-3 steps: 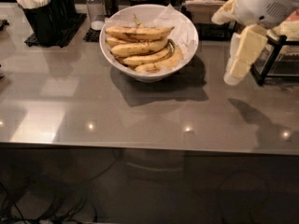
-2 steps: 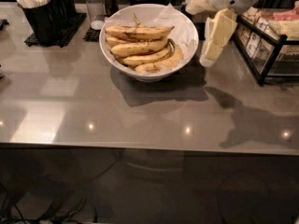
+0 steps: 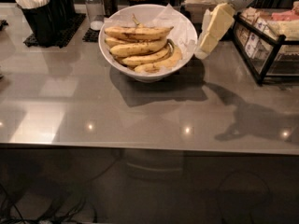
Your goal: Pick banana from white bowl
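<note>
Brown-streaked yellow banana (image 3: 138, 32), cream gripper (image 3: 201, 54) beside

No readable text, labels or numbers anywhere.

Dim warm light, glare spots, gripper (image 3: 202, 50) shadowing counter (image 3: 140, 115).

A: Where's the gripper (image 3: 205, 43)?
B: Above the far right part of the glossy grey counter (image 3: 140, 115).
A: What's around it?
B: Just to its right, a black wire rack (image 3: 266, 50). Well to its left, a black caddy (image 3: 42, 20) and two shakers (image 3: 100, 3).
A: Lighting?
B: Small bright spots reflect on the counter nearer the camera than the gripper. Below the counter's edge it's dark.
</note>
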### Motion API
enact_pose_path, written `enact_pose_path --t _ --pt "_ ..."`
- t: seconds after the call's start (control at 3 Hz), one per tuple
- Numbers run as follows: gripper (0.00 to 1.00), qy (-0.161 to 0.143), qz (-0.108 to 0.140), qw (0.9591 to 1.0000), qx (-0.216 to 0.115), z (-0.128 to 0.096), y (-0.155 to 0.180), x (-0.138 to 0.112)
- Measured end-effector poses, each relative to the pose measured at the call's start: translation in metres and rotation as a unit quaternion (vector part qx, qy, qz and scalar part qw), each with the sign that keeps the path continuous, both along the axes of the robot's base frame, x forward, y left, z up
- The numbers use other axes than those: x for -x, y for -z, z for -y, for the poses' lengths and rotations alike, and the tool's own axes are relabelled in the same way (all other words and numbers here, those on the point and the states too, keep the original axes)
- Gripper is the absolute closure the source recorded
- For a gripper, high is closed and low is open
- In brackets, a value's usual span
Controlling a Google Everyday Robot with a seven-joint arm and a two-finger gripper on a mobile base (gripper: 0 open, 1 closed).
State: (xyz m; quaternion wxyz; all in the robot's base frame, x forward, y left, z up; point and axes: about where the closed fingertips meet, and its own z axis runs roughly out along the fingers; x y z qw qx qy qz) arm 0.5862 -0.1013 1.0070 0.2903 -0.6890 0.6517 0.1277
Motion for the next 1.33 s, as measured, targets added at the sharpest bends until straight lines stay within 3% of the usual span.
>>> enact_pose_path --t 0.33,0.67,1.0,1.33 --pt "0.00 -0.043 -0.028 0.9978 -0.042 -0.024 0.025 -0.020" --pt "0.00 -0.087 -0.045 0.9932 -0.063 -0.062 0.043 -0.055" --pt "0.00 -0.080 -0.024 0.9936 -0.076 -0.068 0.034 -0.070" --pt "0.00 -0.073 -0.021 0.9935 -0.084 -0.071 0.037 -0.076"
